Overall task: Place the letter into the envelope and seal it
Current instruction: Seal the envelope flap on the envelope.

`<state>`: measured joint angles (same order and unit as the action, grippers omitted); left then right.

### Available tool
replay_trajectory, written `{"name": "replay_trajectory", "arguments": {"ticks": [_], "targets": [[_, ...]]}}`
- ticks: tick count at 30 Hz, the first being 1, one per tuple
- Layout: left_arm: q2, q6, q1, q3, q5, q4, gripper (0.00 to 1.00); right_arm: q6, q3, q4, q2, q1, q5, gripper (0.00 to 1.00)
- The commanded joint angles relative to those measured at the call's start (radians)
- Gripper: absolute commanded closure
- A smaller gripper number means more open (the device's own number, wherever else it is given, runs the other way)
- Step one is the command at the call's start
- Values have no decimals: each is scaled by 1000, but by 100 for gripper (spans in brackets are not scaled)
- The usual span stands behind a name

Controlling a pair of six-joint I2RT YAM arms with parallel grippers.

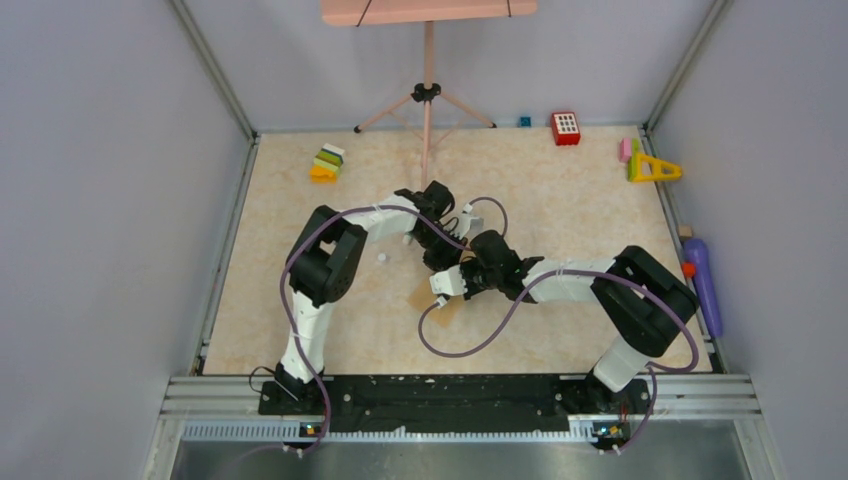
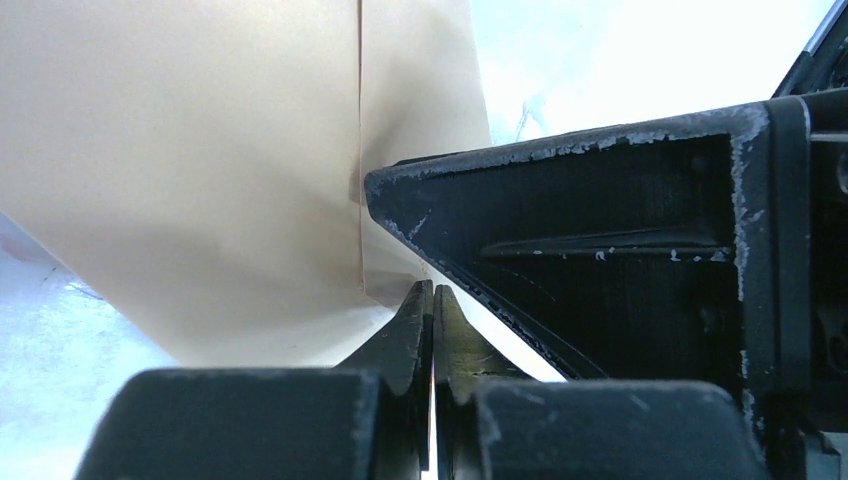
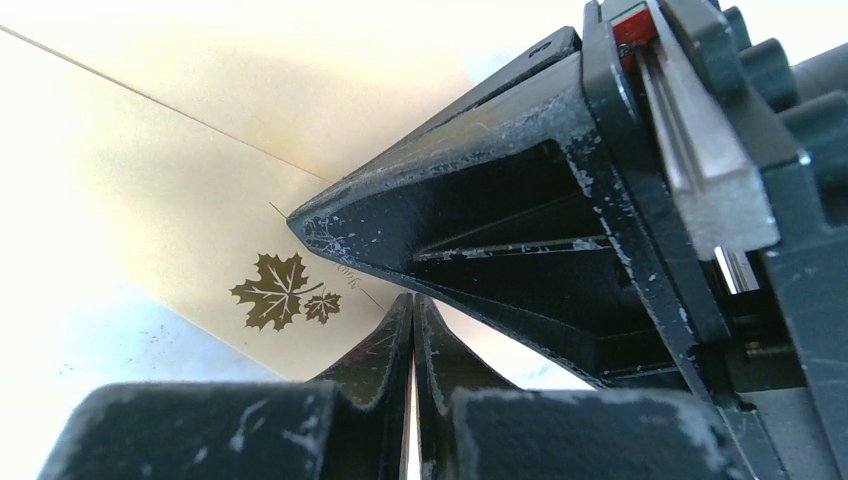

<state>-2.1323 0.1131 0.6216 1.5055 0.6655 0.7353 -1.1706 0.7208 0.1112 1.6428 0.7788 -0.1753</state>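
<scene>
left pincer (image 2: 432, 292) and right pincer (image 3: 412, 302) both pressed together, tips side by side at kraft envelope (image 2: 200, 160) on counter (image 1: 300, 200).

One envelope (image 3: 150, 200), two claws (image 2: 432, 292) (image 3: 413, 298), one tripod (image 1: 427, 95)

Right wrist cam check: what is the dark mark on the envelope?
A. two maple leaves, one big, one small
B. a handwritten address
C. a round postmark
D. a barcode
A: the right wrist view shows a big and a small maple leaf printed side by side on the envelope, near its lower edge.
</scene>
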Motion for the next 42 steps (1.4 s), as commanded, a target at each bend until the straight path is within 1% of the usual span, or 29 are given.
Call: {"name": "replay_trajectory", "arguments": {"ticks": [1,12,17,22,28,34,37,42], "targets": [[-12,59,-13,-17,-69,-70,100,20,-32,-118,-4,16,-43,100],[31,131,-9,-95,-1,-23,100,24,-31,-118,-14,17,-42,100],[26,112,-9,-102,-20,-46,100,54,-19,-126,-27,17,-79,100],[14,87,-9,-95,-22,-64,100,89,-10,-146,-53,46,-119,100],[11,78,-8,-100,-11,-71,100,84,-10,-130,-21,96,-85,100],[18,78,-9,-111,-5,-80,100,75,-9,-118,13,105,-32,100],[16,79,-7,-112,-4,-80,100,68,-27,-98,7,96,-3,100],[14,87,-1,-115,-18,-75,100,70,-31,-81,-10,44,-2,100]]}}
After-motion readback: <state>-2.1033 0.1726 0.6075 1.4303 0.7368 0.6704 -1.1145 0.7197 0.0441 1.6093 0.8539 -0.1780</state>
